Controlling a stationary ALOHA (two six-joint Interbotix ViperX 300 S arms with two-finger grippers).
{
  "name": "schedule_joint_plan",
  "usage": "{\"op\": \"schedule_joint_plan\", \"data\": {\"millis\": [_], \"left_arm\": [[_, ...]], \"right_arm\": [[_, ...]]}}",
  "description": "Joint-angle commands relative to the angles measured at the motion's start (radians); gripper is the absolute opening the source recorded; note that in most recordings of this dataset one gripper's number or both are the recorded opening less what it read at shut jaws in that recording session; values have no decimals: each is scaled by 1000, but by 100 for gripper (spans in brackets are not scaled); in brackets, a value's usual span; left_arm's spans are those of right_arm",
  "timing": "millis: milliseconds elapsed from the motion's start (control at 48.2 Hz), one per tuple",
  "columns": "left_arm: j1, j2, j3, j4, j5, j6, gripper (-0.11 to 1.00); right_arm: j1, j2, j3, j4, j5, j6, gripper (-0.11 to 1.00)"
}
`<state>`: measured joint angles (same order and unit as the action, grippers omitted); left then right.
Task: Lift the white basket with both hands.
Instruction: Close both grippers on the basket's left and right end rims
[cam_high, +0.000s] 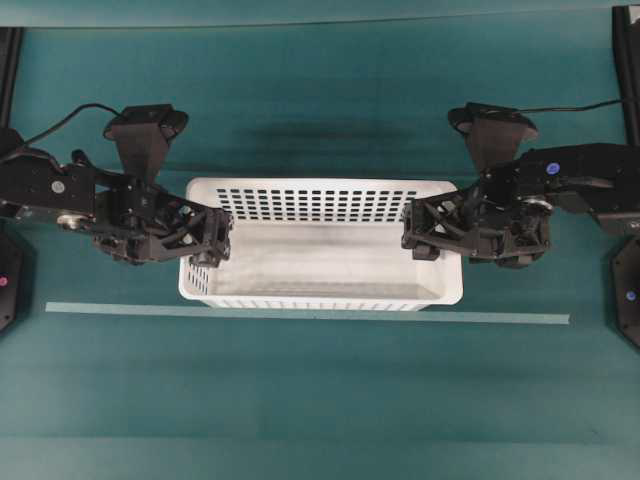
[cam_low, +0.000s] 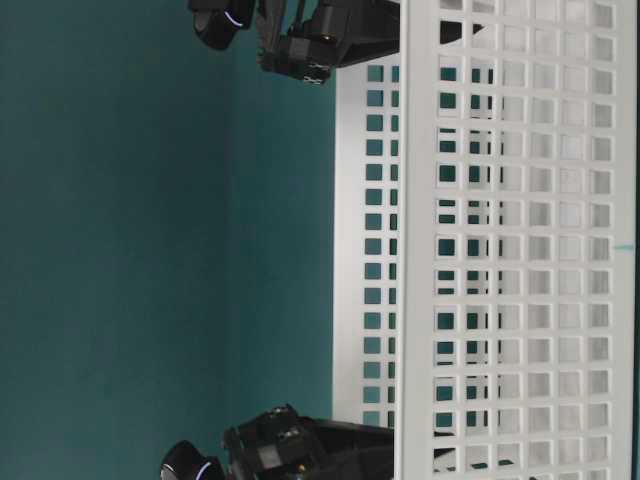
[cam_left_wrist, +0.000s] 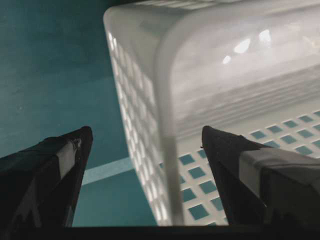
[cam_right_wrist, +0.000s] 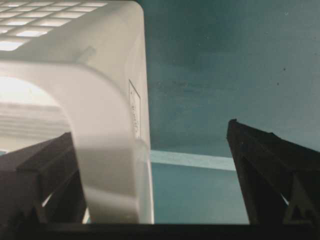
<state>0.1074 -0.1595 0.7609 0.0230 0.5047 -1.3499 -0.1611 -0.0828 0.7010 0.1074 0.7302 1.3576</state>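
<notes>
Plainly one white basket (cam_high: 320, 240), two claws, left claw (cam_high: 210, 245) and right claw (cam_high: 420, 235) both released, straddling its end rims.

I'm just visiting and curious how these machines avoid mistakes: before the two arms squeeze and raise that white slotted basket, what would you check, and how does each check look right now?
1. Left tool open: ok, its fingers stand wide apart.
2. Right tool open: ok.
3. Left wall of the large white slotted plastic basket between the left fingers: ok, the rim runs between them in the left wrist view.
4. Right wall between the right fingers: ok; the basket's end wall sits between them.
5. Basket empty: ok, bare floor.
6. Basket resting flat on the green table: ok.
7. Fingers deep enough below the rim: cannot tell.
</notes>
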Motion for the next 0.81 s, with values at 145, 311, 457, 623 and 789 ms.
{"op": "schedule_joint_plan", "data": {"millis": [145, 311, 457, 623, 789], "left_arm": [[-3, 26, 12, 5, -9, 0, 89], [-5, 29, 8, 3, -41, 0, 68], [-5, 29, 11, 5, -46, 0, 29], [-3, 31, 14, 5, -48, 0, 15], [-5, 31, 11, 5, -48, 0, 15]], "right_arm": [[5, 48, -3, -3, -6, 6, 93], [6, 49, -8, 2, -32, 11, 76], [6, 54, -12, 9, -66, 11, 39], [6, 55, -14, 17, -69, 11, 20], [5, 54, -14, 20, -67, 11, 20]]}}
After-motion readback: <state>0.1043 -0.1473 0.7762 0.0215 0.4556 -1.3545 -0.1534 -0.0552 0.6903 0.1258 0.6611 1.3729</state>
